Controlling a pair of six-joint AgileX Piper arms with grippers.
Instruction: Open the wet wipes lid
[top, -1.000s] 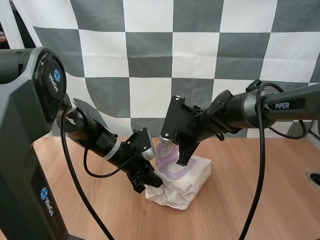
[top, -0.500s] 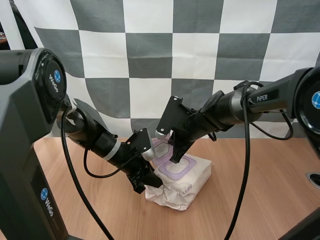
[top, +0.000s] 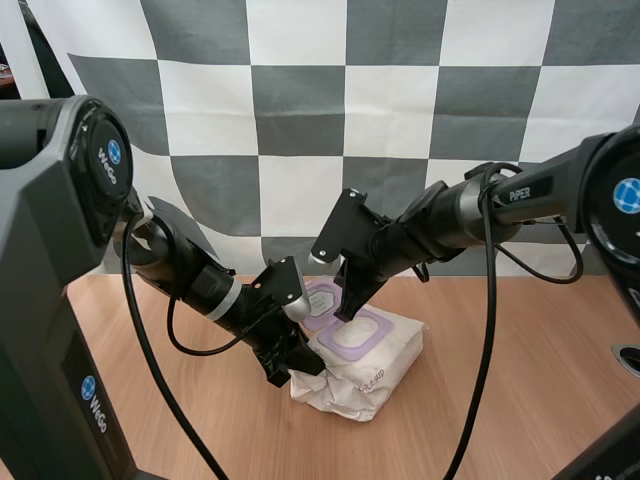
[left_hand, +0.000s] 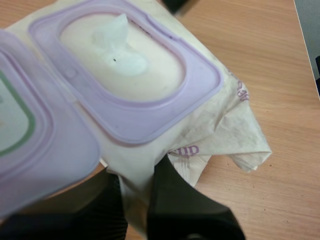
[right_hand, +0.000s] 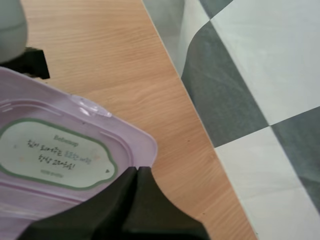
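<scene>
The desk (top: 510, 400) lies bare right of the pack of wipes (top: 375, 368) and in front of it. The left fingers (left_hand: 182, 207) block its near left corner; the right fingers (top: 350, 298) hang over the open lid (top: 318, 298).

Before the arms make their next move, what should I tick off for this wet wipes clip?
1. Lid folded right back on its hinge: ok.
2. Top wipe poking up and uncovered: ok.
3. Left hand pinching the wrapper edge of the wet wipes pack: ok.
4. Pack lying on the table: ok.
5. Right hand with fingers together, holding nothing: ok.
6. Right hand clear of the lid's rim: cannot tell, as its tips sit right at that rim.
</scene>
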